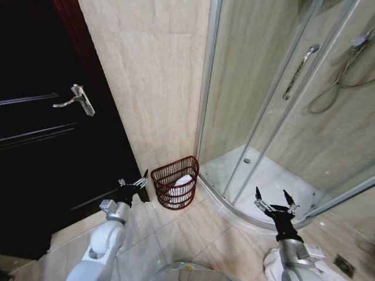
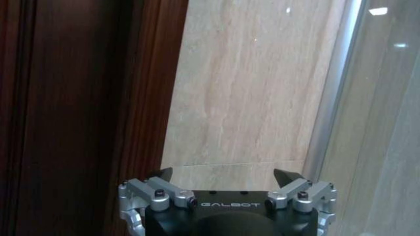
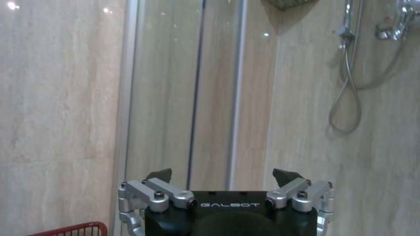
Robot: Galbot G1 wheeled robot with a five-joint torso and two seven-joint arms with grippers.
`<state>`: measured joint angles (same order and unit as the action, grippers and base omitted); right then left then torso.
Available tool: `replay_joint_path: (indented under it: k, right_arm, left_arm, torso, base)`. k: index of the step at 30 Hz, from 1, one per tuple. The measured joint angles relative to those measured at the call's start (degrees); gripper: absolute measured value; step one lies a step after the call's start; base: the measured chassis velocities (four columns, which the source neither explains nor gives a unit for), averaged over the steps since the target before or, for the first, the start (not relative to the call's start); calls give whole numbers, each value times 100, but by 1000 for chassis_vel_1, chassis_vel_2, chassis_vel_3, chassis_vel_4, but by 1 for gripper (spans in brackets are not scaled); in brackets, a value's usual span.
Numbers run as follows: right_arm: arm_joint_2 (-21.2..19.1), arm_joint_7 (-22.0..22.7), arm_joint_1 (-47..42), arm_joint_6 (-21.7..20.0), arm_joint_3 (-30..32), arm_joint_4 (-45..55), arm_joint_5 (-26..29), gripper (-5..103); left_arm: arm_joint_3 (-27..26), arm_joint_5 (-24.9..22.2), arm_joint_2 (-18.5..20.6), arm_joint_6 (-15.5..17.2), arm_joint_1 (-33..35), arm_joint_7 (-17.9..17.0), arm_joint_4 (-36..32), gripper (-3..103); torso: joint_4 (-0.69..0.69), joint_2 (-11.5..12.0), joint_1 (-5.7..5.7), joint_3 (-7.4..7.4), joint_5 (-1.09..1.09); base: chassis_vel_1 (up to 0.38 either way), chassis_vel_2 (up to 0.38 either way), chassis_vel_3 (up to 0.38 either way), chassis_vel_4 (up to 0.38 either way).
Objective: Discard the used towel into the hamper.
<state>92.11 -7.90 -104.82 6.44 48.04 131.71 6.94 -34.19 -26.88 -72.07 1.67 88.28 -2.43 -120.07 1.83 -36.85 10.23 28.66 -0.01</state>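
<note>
The hamper (image 1: 176, 181), a small round reddish-brown slatted basket, stands on the floor against the tiled wall beside the shower enclosure. A white towel (image 1: 181, 186) lies inside it. My left gripper (image 1: 133, 184) hovers open and empty just left of the hamper, in front of the dark door. My right gripper (image 1: 275, 202) is open and empty to the right, near the shower's curved threshold. In the left wrist view the left gripper (image 2: 223, 176) faces the wall. In the right wrist view the right gripper (image 3: 223, 176) faces the glass, and the hamper's rim (image 3: 72, 229) peeks in at a corner.
A dark wooden door (image 1: 41, 129) with a metal handle (image 1: 76, 100) fills the left. The glass shower enclosure (image 1: 281, 105) with its raised white tray (image 1: 275, 181) takes the right. A floor drain (image 1: 344, 264) sits at the near right. Tiled floor lies open in front of the hamper.
</note>
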Motion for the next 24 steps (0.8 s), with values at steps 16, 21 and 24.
replay_joint_path:
  k: [16,21,24]
  right_arm:
    - [6,-129,-83,-84,-86,390,-330,100]
    - [6,-129,-47,-100,-98,375,-359,100]
    - [6,-129,-43,-101,-94,352,-368,100]
  left_arm:
    - [216,289,60,1,-263,19,76,100]
    - [251,142,139,8,-298,30,79,100]
    - [254,124,153,6,-331,33,105,100]
  torso:
    - [0,0,2,1,0]
    - [1,0,2,1,0]
    - [1,0,1,0,1]
  base:
    - [0,0,0,0]
    - [64,-51,-52,55]
    - [95,-83,-80,84]
